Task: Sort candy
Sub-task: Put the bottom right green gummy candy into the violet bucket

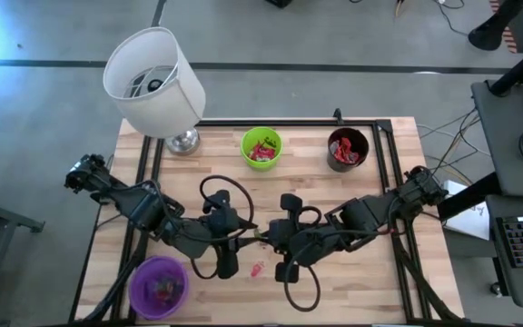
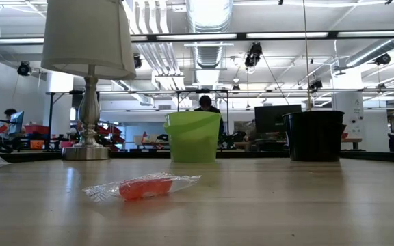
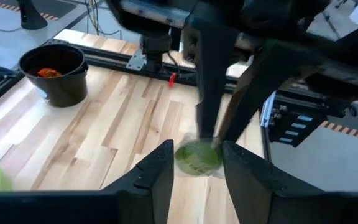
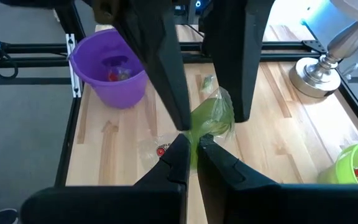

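Here, mid-table, the right gripper (image 4: 192,146) is pinching a green candy (image 4: 211,117) while the left gripper's (image 3: 196,163) parted fingers are straddling it; the left should clench before the right releases.

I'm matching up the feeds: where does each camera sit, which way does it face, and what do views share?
High: overhead, facing straight down; both arms, purple cup.
Low: table height, facing level across; lamp, orange candy; no arm.
Left wrist: on the left arm; left tool around green candy, black cup.
Right wrist: on the right arm; right tool pinching it.
Shared: both wrists show the green candy; high and low the green cup.
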Controlling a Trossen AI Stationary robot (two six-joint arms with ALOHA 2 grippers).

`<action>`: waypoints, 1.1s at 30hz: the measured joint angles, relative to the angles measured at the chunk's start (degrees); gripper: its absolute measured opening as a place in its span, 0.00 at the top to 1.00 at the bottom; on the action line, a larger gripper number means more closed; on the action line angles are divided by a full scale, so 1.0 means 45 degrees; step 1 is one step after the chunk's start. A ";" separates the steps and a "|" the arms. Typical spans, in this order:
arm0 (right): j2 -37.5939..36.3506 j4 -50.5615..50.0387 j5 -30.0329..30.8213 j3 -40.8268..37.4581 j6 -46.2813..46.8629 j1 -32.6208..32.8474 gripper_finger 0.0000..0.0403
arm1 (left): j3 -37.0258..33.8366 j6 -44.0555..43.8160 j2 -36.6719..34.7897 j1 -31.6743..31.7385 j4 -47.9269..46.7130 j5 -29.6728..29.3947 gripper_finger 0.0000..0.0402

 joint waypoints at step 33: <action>0.0010 -0.0407 -0.0129 0.0007 0.0340 -0.0098 0.97 | -0.0010 0.0277 0.0005 0.0250 -0.0412 0.0336 0.99</action>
